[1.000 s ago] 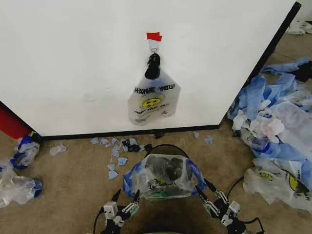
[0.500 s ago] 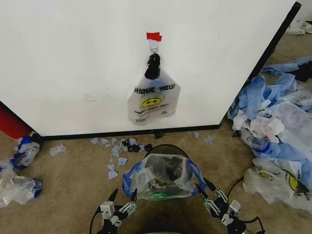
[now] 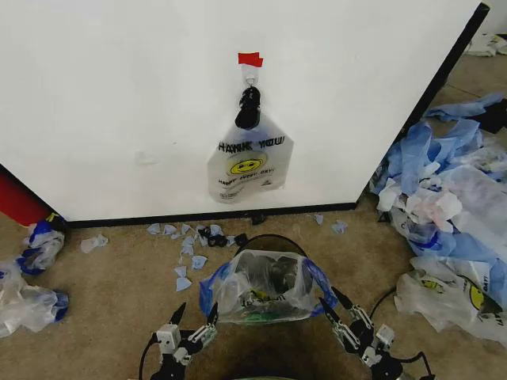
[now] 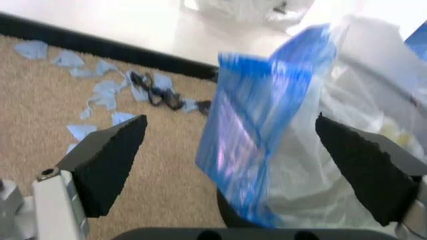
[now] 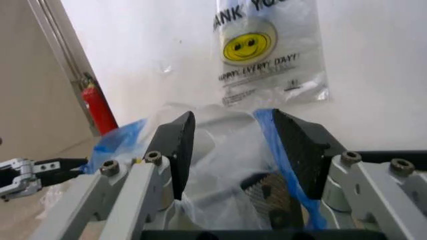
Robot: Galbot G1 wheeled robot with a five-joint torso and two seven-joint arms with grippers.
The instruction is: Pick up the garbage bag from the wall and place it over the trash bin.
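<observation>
garbage bag [image 3: 261, 286] draped over trash bin [image 3: 273, 247] on floor, blue handles spilling down both sides; left gripper [image 3: 192, 319] low beside bag's left handle, jaws spread wide, holding nothing; right gripper [image 3: 335, 305] near right handle, jaws apart, empty; thank-you bag [image 3: 248, 165] hangs on wall [image 3: 119, 95].

garbage bag [image 3: 265, 286] draped over trash bin [image 3: 269, 241]

Littered carpet [image 3: 119, 297] left of bagged trash bin [image 3: 265, 286]; bag heap [image 3: 451, 214] right.
</observation>
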